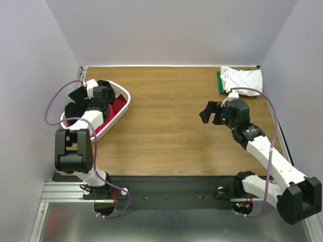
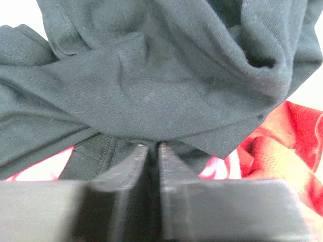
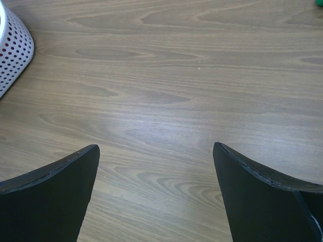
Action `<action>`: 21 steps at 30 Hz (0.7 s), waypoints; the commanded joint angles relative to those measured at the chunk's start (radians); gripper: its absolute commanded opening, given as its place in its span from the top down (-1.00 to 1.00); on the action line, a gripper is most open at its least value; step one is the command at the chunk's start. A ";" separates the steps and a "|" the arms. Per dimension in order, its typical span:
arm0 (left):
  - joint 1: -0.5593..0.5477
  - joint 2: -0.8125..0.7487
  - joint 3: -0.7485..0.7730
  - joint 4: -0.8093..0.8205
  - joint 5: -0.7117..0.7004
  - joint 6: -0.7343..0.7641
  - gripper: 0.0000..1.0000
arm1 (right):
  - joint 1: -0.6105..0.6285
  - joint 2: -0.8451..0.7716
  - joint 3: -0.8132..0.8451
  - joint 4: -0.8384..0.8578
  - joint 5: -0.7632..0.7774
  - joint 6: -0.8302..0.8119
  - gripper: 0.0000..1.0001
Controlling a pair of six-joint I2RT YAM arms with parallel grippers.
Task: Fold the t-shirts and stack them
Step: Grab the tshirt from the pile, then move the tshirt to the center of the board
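1. Overhead, the left fingers [image 1: 104,98] reach into the white oval plastic lattice basket [image 1: 121,108] at the left of the brown wood-grain counter [image 1: 166,136]. They sit among a large black soft-fabric t-shirt [image 1: 75,108] and a red fabric t-shirt [image 1: 118,103]. A bundled white fabric t-shirt [image 1: 245,79] lies on a green t-shirt [image 1: 219,83] in the far right corner. The right fingers [image 1: 206,112] hover spread over bare wood, well apart from any cloth.

2. From the left wrist, the left fingers [image 2: 128,164] are pressed almost together, with the black t-shirt [image 2: 151,85] gathered at their tips. I read that as a pinch on one fold.
   - The cloth looks light, limp and crumpled. It should drape and trail when lifted rather than hold a shape.
   - A hem or shoulder seam would give a surer hold than this mid-body fold.
   - The red t-shirt [image 2: 282,146] lies just beside and partly under the black one, so it may drag along.
   - The basket wall could also catch the hanging cloth.

3. From the right wrist, the right fingers [image 3: 50,196] stand wide apart, holding nothing. Only wood lies below them, with the basket [image 3: 12,50] at the left edge.
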 commanded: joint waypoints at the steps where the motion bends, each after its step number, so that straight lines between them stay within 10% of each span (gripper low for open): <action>1: 0.009 -0.127 0.051 0.014 -0.026 -0.014 0.90 | -0.002 -0.002 0.002 0.032 -0.027 -0.012 -1.00; 8: 0.002 -0.290 0.187 0.011 0.118 -0.035 1.00 | -0.004 0.023 0.006 0.033 -0.043 -0.011 -1.00; 21: -0.094 -0.304 0.744 0.084 0.833 -0.055 1.00 | -0.004 0.020 0.002 0.033 -0.003 -0.011 -1.00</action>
